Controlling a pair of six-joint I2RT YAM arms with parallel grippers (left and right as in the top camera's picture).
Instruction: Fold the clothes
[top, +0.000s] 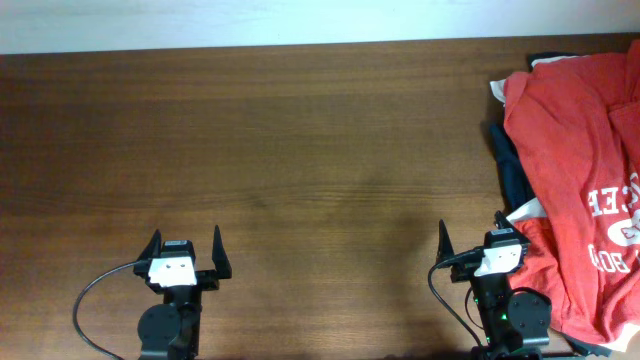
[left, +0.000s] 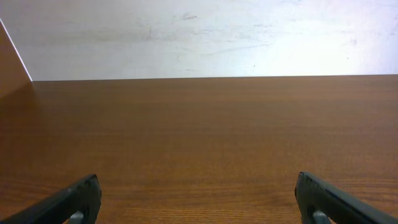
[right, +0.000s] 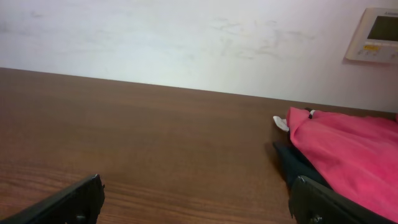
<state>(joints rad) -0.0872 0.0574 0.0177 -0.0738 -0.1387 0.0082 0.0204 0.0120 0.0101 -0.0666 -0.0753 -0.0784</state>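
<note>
The red-orange T-shirt (top: 575, 170) with white lettering lies crumpled at the table's right edge, on top of other garments. It also shows at the right of the right wrist view (right: 348, 149). My right gripper (top: 474, 240) is open and empty at the front, just left of the shirt's lower part; its fingers show in the right wrist view (right: 196, 199). My left gripper (top: 185, 250) is open and empty at the front left, far from the shirt; its fingers frame bare wood in the left wrist view (left: 198, 199).
A dark navy garment (top: 510, 175) and a white garment (top: 525, 212) stick out from under the shirt's left side. The brown wooden table (top: 280, 150) reaches back to a white wall (left: 199, 37). A wall thermostat (right: 376, 34) hangs at the right.
</note>
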